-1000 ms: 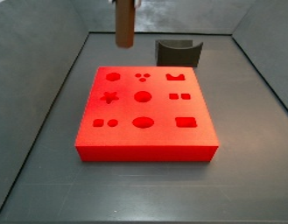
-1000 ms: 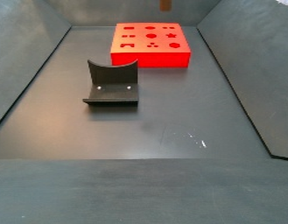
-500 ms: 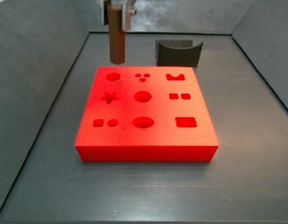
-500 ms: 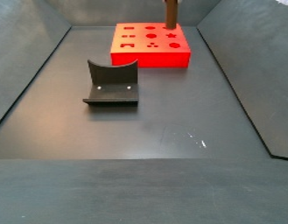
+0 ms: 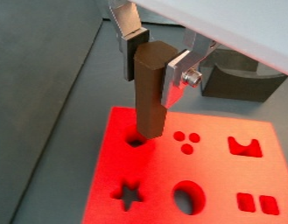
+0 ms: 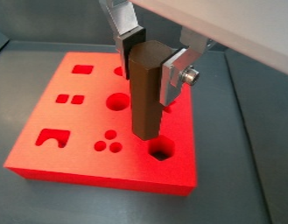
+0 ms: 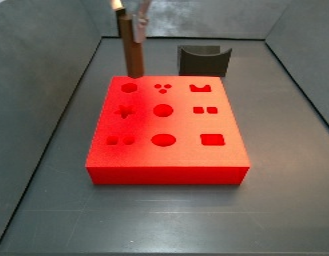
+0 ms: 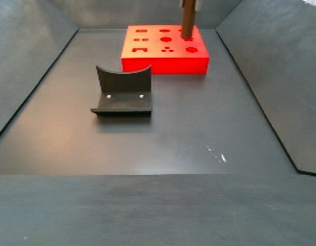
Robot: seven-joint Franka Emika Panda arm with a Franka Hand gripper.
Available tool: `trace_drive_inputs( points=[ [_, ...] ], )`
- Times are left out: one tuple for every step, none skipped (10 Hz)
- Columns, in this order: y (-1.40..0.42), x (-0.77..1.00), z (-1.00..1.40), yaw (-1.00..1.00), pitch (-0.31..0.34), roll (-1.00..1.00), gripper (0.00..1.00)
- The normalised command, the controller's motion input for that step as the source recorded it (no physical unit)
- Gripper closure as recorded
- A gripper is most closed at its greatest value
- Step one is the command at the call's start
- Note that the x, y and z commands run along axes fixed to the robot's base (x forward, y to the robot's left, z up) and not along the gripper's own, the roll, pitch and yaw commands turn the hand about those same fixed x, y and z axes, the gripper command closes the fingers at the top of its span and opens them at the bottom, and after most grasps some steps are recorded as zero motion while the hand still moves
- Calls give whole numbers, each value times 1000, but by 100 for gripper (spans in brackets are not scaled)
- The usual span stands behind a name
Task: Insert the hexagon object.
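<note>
The peg [image 5: 149, 96] is a long, slim bar of dull brown wood with flat faces, standing upright with its lower end above and slightly to one side of a hexagonal hole [image 6: 161, 151] near one corner of the red block [image 6: 64, 122]; the tip has not passed the rim. In both side views the peg [image 7: 131, 56] [image 8: 188, 19] rises over the block's far edge, close to a far corner.

The gripper [image 5: 156, 54] comes down from above and is clamped on the peg's upper end, one flat silver finger [image 6: 173, 75] pressed to each side; a small round screw head shows on one plate.

The block [image 7: 167, 160] is a smooth, bright red slab, its top cut with recessed shapes: a star [image 5: 129, 196], an oval [image 5: 188, 196], a cluster of three small dots [image 5: 188, 141], a notched square [image 5: 245, 146], round holes and small squares.

It sits on a dark grey, matte floor [image 8: 173, 135] with low grey walls. The fixture [image 8: 123, 91], a dark bracket with a curved back on a base plate, stands well apart from the block towards the middle of the floor.
</note>
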Motion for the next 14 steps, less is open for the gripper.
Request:
trace_drive_inputs(
  points=[
    [120, -557, -126, -29, -387, -231, 100],
    [37, -354, -54, -17, -313, -136, 100],
    [63, 0, -80, 0, -200, -104, 100],
    [0, 446, -66, -26, -6, 0, 100],
    [0, 726, -80, -114, 99, 99, 100],
    [14, 540, -157, -80, 119, 97, 100],
    [74, 46, -246, -46, 94, 51, 100],
    [109, -320, -389, -129, 91, 64, 100],
    [0, -243, -411, -103, 91, 30, 100],
    [-43, 0, -386, 0, 156, 139, 100],
    [-177, 66, -246, 17, 189, 187, 100],
    [-143, 460, -129, 51, 296, 217, 100],
    [0, 463, -191, 43, 287, 179, 100],
    [0, 277, -271, 23, 269, 189, 100]
  ],
)
